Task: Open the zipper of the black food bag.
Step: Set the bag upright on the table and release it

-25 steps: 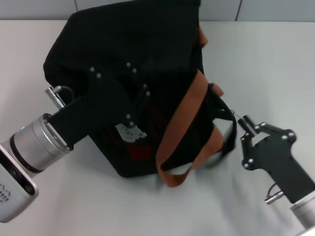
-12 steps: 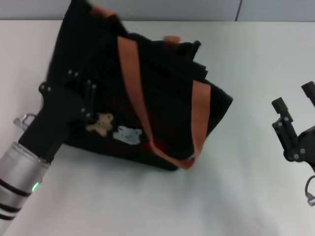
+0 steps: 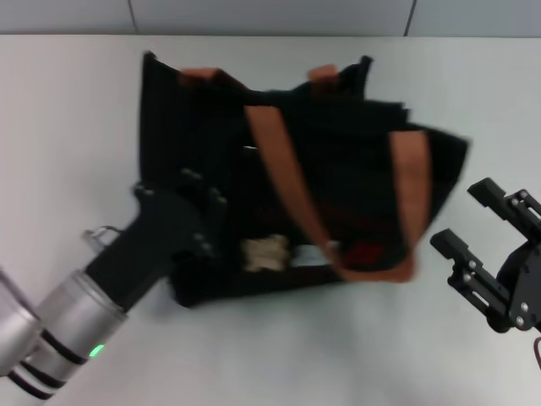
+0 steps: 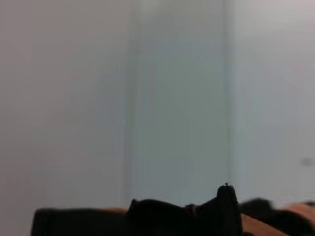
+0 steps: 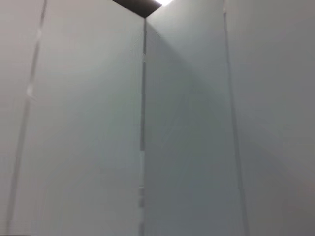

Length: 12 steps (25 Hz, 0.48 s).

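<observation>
The black food bag [image 3: 338, 161] lies on the white table with its orange-brown handles [image 3: 283, 173] draped over it. A pale bear patch [image 3: 266, 250] and red print show on its near side. My left gripper [image 3: 203, 216] is gripping the bag's left side, its black fingers merging with the fabric. Just off the bag on its right, my right gripper [image 3: 463, 216] stands open with nothing in it. I cannot make out the zipper. The left wrist view catches only the bag's [image 4: 221, 211] top edge.
The white table [image 3: 76, 110] spreads out around the bag, with grey wall panels [image 3: 270, 15] behind it. The right wrist view shows only grey wall panels [image 5: 187, 128].
The bag has swung round and dropped from tilted up to lying lower, shifting right together with the left gripper. The right gripper let go near its right end and pulled back, open.
</observation>
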### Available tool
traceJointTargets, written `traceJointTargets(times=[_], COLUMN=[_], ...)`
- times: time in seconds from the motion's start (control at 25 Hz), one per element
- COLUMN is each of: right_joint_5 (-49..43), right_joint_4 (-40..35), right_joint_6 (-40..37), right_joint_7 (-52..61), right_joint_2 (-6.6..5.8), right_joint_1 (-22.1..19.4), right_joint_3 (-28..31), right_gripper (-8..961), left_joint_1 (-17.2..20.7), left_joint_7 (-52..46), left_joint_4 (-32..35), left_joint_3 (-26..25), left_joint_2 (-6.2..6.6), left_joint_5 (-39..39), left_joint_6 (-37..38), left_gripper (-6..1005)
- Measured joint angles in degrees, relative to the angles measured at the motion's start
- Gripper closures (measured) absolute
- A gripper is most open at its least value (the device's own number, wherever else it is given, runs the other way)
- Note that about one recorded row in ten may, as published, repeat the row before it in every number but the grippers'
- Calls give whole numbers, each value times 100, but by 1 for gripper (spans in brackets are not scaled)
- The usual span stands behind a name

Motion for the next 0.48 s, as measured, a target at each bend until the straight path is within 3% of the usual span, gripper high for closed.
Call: traceJointTargets(times=[0.24, 0.4, 0.48], right_joint_5=[-400, -719, -784], right_joint_4=[-730, -1014, -1064], right_joint_6=[-163, -166, -163], right_joint_7=[933, 1294, 1341], right_joint_2=[-5, -5, -5], right_joint_1=[221, 396, 446], right_joint_3=[1, -1, -1], right_gripper=[304, 183, 122], left_joint_1=[-187, -210, -198], left_joint_7=[-273, -1085, -1471], left_joint_4=[263, 1058, 1488], left_joint_3=[7, 8, 16], left_joint_2=[37, 60, 65], left_joint_5=[421, 767, 935], left_joint_6=[26, 461, 713], left_gripper=[834, 832, 757])
